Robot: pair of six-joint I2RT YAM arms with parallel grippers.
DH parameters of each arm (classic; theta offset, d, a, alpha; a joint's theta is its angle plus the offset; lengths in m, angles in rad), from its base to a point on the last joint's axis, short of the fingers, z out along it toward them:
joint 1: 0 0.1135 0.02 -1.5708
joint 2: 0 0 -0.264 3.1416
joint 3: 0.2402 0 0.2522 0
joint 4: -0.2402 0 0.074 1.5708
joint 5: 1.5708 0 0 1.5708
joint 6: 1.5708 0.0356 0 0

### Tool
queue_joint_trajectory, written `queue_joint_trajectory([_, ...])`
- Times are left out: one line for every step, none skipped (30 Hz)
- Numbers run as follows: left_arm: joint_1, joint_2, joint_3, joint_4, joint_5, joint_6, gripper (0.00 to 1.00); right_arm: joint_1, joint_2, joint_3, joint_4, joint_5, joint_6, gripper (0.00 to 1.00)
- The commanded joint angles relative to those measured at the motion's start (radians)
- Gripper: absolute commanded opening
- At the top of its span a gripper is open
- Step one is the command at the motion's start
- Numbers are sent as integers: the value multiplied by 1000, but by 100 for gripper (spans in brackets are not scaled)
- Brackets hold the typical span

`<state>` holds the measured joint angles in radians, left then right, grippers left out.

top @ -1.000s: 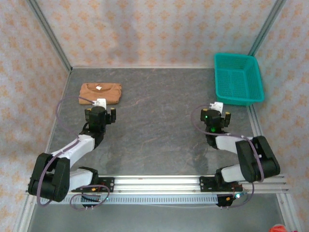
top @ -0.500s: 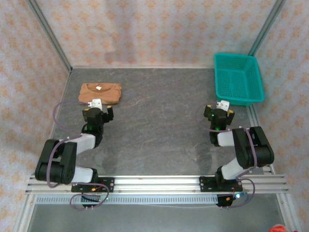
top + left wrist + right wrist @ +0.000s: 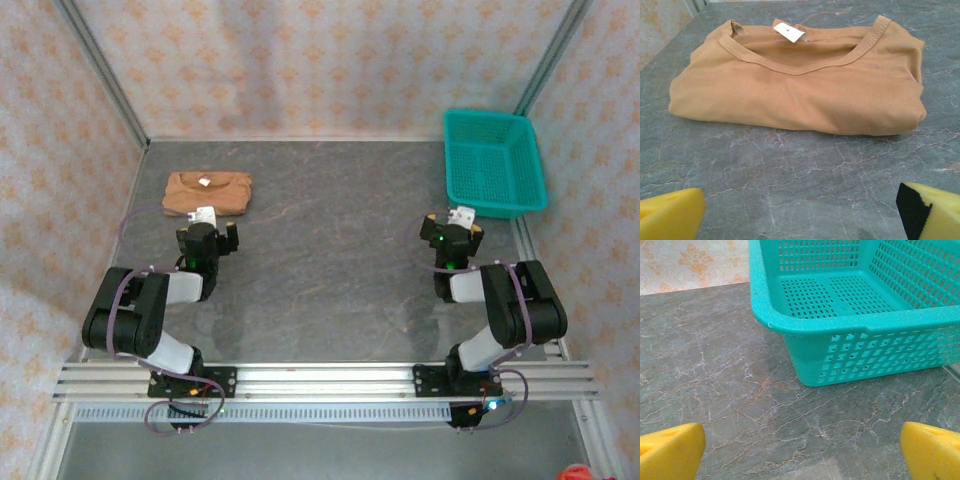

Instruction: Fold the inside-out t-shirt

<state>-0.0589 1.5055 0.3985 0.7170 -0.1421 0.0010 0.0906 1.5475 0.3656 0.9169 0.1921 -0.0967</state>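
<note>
Floral-papered walls (image 3: 330,60) enclose a grey marbled table (image 3: 330,260).

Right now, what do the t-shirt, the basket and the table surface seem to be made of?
The t-shirt looks like soft matte knit cloth: rounded folds, stitched neckline. The basket looks like stiff moulded plastic, teal, faintly grainy, with regular slots. The table looks like grey veined stone, or perhaps a sheet printed so; I cannot tell which.
</note>
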Motion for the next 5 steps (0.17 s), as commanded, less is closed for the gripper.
queue_joint_trajectory([-5, -9, 23, 35, -23, 4, 100, -19, 8, 27, -33, -58, 29, 99])
queue_joint_trajectory([-5, -8, 23, 35, -24, 4, 100, -21, 4, 22, -28, -59, 29, 99])
queue_joint_trajectory([-4, -8, 23, 33, -20, 4, 100, -20, 3, 11, -2, -59, 26, 99])
queue_joint_trajectory([-3, -8, 25, 32, -19, 4, 100, -18, 2, 2, 15, -65, 20, 99])
queue_joint_trajectory([-2, -8, 26, 32, -16, 2, 100, -17, 0, 0, 14, -73, 17, 99])
